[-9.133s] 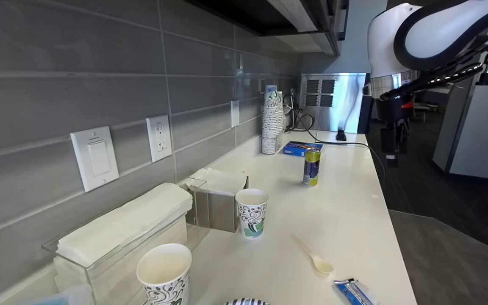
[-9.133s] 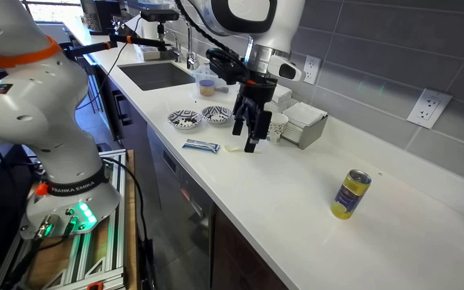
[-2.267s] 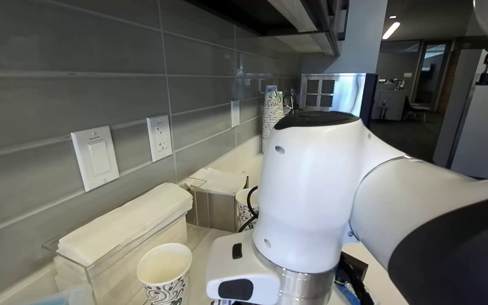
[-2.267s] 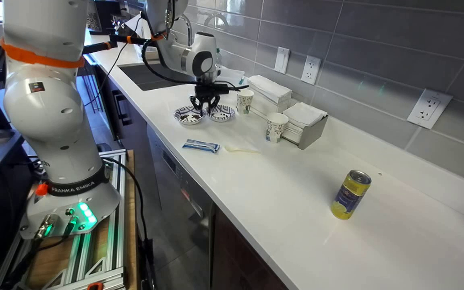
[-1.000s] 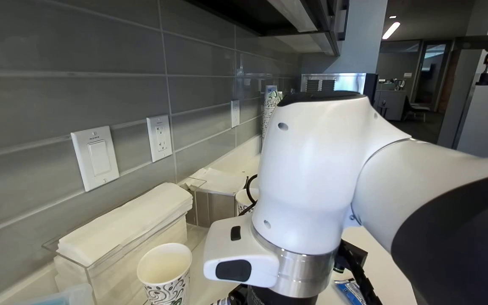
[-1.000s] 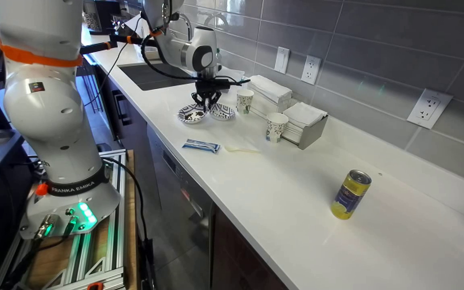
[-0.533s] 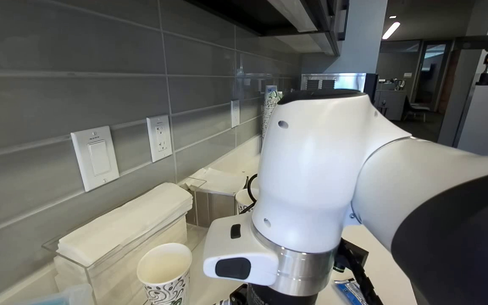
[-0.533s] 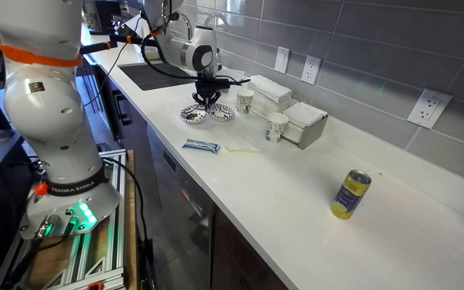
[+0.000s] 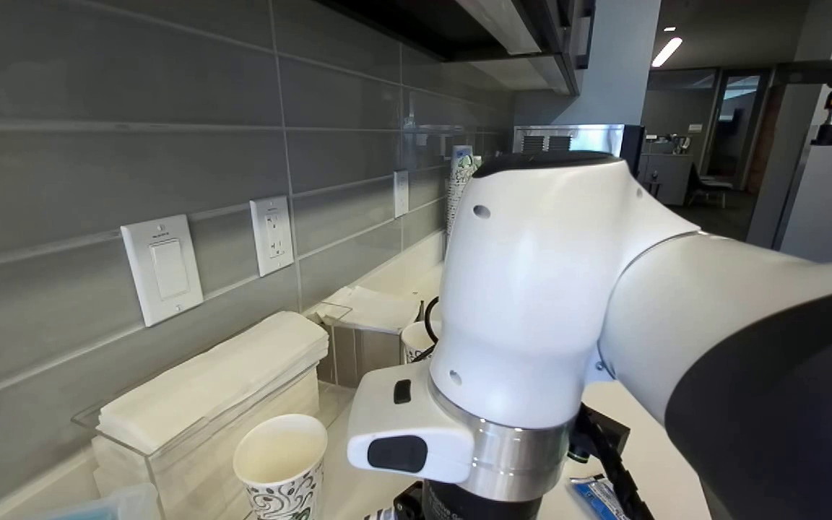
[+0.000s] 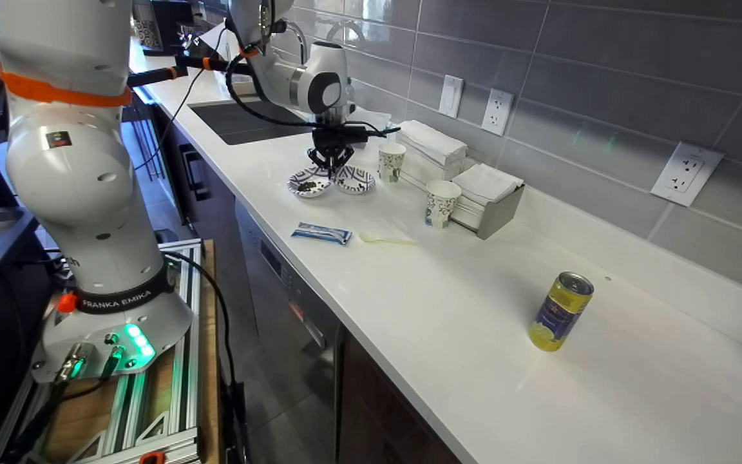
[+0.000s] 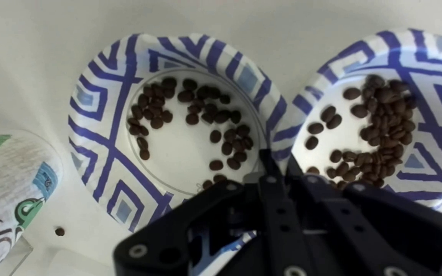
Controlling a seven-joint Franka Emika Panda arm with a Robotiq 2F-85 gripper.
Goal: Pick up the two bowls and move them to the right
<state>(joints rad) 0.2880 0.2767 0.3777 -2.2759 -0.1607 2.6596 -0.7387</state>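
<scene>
Landmark: paper cup [image 10: 391, 162], upright on the counter [image 10: 474, 303]. Near bowl [image 11: 182, 142]: just beside the cup. Far bowl [image 11: 432, 99]: on the near bowl's other side from the cup, the two rims meeting. Both hold coffee beans [image 11: 388, 124]. Gripper [image 11: 279, 158]: just beside the cup, closed, pinching the meeting rims. Neither bowl is lifted; both still rest on the counter. Second cup [image 10: 441, 203]: upright, near the landmark cup. Can [image 10: 561, 311]: well apart from it.

In the wrist view the left bowl [image 11: 104, 115], white with blue bands, holds scattered dark beans [image 11: 238, 145]; the right bowl [image 11: 434, 126], patterned alike, a denser heap. Both sit face up on the worktop [image 10: 474, 290], rims pinched together in the hand [image 11: 279, 155]
</scene>
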